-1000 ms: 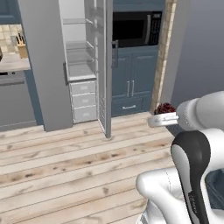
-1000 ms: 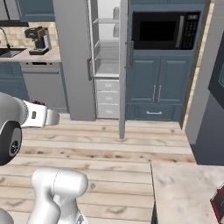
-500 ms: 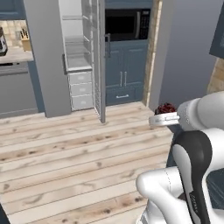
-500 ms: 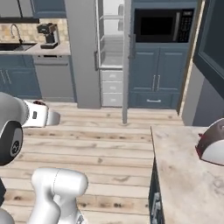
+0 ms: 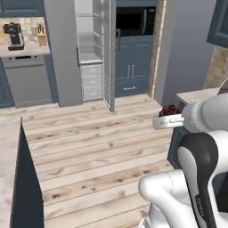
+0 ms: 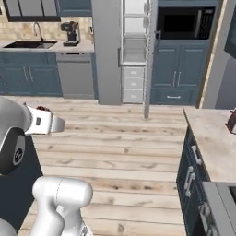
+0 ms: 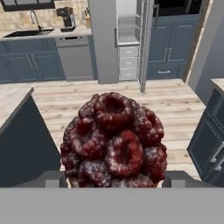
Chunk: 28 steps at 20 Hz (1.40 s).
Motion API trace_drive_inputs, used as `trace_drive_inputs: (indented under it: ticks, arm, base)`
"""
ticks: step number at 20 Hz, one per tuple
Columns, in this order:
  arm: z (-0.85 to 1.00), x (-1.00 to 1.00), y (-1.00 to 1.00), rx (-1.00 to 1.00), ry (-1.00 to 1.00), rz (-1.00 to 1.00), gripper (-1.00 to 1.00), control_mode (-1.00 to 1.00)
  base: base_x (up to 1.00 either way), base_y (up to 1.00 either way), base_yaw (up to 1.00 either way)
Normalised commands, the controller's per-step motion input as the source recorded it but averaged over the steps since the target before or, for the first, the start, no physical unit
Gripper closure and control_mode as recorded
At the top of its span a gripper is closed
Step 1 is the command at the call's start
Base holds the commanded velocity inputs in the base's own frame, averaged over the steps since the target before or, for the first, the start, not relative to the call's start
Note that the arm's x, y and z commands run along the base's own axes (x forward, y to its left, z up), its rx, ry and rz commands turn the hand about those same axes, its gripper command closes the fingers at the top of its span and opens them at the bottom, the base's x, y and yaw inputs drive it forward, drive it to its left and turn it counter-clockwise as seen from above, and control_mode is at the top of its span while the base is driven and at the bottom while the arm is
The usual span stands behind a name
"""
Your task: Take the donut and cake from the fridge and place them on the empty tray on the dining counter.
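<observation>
Nearest: pincer (image 7: 113, 183) clenched wide round the cake (image 7: 114, 141), carried above floor, away from fridge. Judged approx halfway: cake out, not yet on tray; donut's whereabouts can't tell. Right: bench (image 6: 213, 138) edge. Far: fridge (image 6: 120, 48) door open.

One cake (image 7: 114, 140), dark red and lumpy, at the centre of the hand view. One fridge (image 6: 123, 50), its door open, at upper centre. One microwave (image 6: 183, 22) at upper right. One coffee machine (image 6: 70, 32) at upper left. One sink (image 6: 28, 44).
</observation>
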Motion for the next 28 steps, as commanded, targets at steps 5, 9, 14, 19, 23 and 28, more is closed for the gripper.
trace_drive_inputs:
  ticks: [5,9,14,19,23,28]
  arm:
    - [0.00,0.00,0.00,0.00,0.00,0.00,1.00,1.00]
    - [0.00,0.00,0.00,0.00,0.00,0.00,1.00,1.00]
    - [0.00,0.00,0.00,0.00,0.00,0.00,1.00,1.00]
    - [0.00,0.00,0.00,0.00,0.00,0.00,1.00,1.00]
    - [0.00,0.00,0.00,0.00,0.00,0.00,1.00,1.00]
    - [0.00,0.00,0.00,0.00,0.00,0.00,1.00,1.00]
  base:
    - [-1.00,0.91,0.00]
    - [-1.00,0.59,0.00]
    - [-1.00,0.09,0.00]
    - [-1.00,0.30,0.00]
    - [-1.00,1.00,0.00]
    - [-0.80,1.00,0.00]
